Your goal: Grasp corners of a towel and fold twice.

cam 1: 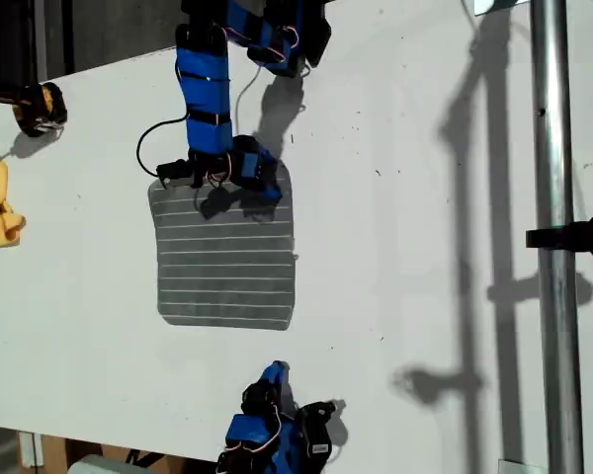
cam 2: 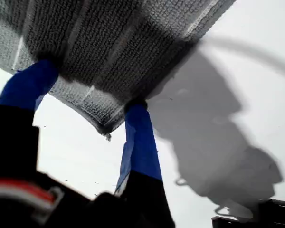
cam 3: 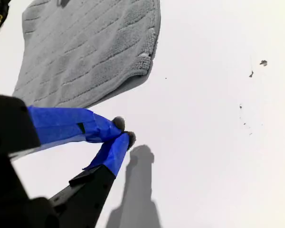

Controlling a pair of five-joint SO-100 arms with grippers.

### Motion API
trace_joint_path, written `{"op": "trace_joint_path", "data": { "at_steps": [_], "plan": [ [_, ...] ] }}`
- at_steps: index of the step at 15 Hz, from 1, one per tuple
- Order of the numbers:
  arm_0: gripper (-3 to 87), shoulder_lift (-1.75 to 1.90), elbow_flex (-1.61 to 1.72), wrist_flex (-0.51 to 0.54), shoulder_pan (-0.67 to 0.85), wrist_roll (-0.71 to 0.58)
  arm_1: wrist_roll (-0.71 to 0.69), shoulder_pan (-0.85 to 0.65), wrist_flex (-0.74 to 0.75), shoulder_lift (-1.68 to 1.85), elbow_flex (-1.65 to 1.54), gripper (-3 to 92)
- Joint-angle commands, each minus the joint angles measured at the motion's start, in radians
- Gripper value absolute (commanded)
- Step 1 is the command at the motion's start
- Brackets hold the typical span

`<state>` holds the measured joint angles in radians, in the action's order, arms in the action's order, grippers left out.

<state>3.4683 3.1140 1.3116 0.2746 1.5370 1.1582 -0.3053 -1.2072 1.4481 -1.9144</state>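
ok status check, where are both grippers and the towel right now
My first gripper open, jaws straddling the towel edge. My second gripper shut, empty, off the towel. Towel flat, unfolded. Nothing in the way.

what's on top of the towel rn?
My first gripper sits on the towel near its far edge, fingers spread on the cloth. The rest lies bare; cloth beneath the gripper is covered.

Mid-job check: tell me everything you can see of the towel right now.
The towel is a grey, rectangular, terry-looking cloth with thin white parallel stripes and rounded corners, lying mostly flat on the white table. My first gripper has its blue jaws spread against the edge at the exterior view's top; my second gripper is apart from it.
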Motion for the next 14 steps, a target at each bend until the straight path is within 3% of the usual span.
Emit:
{"op": "trace_joint_path", "data": {
  "at_steps": [1,2,6,14],
  "plan": [
    [-0.7,0.002,-0.006,0.006,0.011,0.002,-0.009,-0.011,0.005,0.017,0.011,14.4],
    [-0.7,0.002,-0.006,0.006,0.012,0.002,0.000,-0.011,0.005,0.017,0.011,5.6],
    [-0.7,0.002,-0.006,0.006,0.012,0.005,-0.008,0.000,0.017,0.012,0.014,0.5],
    [-2.5,0.002,-0.018,-0.020,-0.018,0.011,-0.006,0.032,0.028,0.091,0.012,-0.1]
  ]
}}
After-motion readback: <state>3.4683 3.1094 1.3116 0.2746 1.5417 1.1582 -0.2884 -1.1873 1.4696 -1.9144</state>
